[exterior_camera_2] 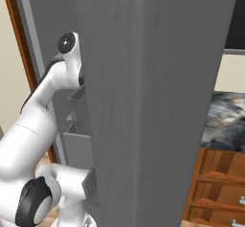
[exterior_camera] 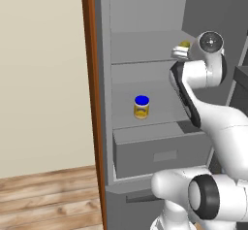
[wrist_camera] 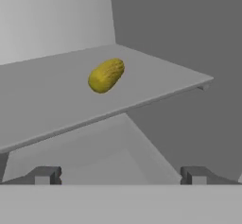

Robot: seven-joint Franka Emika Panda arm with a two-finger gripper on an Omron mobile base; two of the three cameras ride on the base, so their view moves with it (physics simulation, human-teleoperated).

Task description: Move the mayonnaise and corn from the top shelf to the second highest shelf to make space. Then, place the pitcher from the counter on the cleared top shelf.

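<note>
Claw fingers stand wide apart in the hand view, the two dark tips at the bottom with nothing between them, short of the top shelf's front edge. Corn lies on its side on the top shelf, beyond the tips and apart from them, slightly left of the midline between them.

From the left base view, the mayo stands upright on the second shelf, with its blue lid up, clear of the arm. Below that board sits a grey drawer front with a handle recess. A brown wooden panel borders the fridge on the left, with a cream wall and wood floor beyond it.

That left view shows the arm's wrist at the right end of the top shelf, and only a sliver of yellow corn peeks past it; the white claw itself shows just left of the wrist there.

From the right base view, the open fridge door blocks nearly all of the interior, so the shelves and food cannot be made out. To its right a strip of dark marbled worktop shows over brown drawers, cut off by the frame edge.
</note>
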